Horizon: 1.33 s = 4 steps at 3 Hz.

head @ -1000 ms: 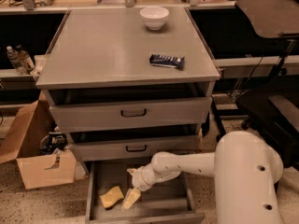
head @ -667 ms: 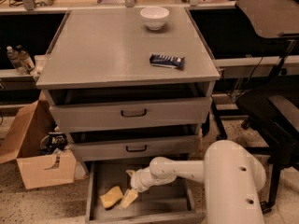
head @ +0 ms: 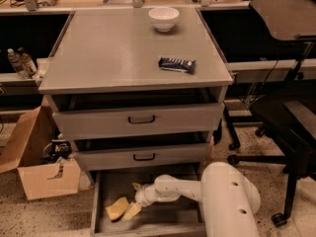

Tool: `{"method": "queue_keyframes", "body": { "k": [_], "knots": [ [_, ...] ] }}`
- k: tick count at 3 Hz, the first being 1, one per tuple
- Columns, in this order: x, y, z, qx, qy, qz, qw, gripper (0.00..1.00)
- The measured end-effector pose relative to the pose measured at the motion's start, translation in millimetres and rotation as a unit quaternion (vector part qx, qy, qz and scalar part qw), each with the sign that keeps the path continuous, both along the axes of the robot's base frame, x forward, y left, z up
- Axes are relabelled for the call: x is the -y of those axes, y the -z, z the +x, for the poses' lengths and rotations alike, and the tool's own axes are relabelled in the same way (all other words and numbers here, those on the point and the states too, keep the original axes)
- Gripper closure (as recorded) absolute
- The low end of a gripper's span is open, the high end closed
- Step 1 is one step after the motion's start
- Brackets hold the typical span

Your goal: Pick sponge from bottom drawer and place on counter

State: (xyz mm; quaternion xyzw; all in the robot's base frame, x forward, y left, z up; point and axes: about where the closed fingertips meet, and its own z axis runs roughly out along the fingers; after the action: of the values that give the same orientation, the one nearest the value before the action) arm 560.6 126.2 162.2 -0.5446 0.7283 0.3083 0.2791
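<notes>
pincer [head: 134, 199]: low inside drawer [head: 163, 220], spread open, holding nothing
sponge [head: 117, 209]: flat on drawer floor, just beside pincer

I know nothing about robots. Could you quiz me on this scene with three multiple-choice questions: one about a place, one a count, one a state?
1. Where is the robot's hand? A) on the chair B) in the bottom drawer C) in the cardboard box
2. How many things lie on the counter? A) two B) none C) five
3. The bottom drawer is: A) shut B) pulled open C) lifted out
Answers: 1B, it sits near the sponge on the drawer floor; 2A, a white bowl and a blue snack bar; 3B, its floor shows.
</notes>
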Motion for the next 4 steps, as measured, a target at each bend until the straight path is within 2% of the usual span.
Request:
{"method": "queue_keyframes", "body": {
  "k": [1,2,4],
  "knots": [
    [-13.6,31.4,2.1,-0.011,-0.002,-0.007,0.9999,0.00],
    [-33.9,60.9,2.7,-0.026,-0.019,-0.013,0.9994,0.03],
    [-35.3,56.5,2.3,-0.022,-0.019,-0.013,0.9995,0.49]
  ]
}}
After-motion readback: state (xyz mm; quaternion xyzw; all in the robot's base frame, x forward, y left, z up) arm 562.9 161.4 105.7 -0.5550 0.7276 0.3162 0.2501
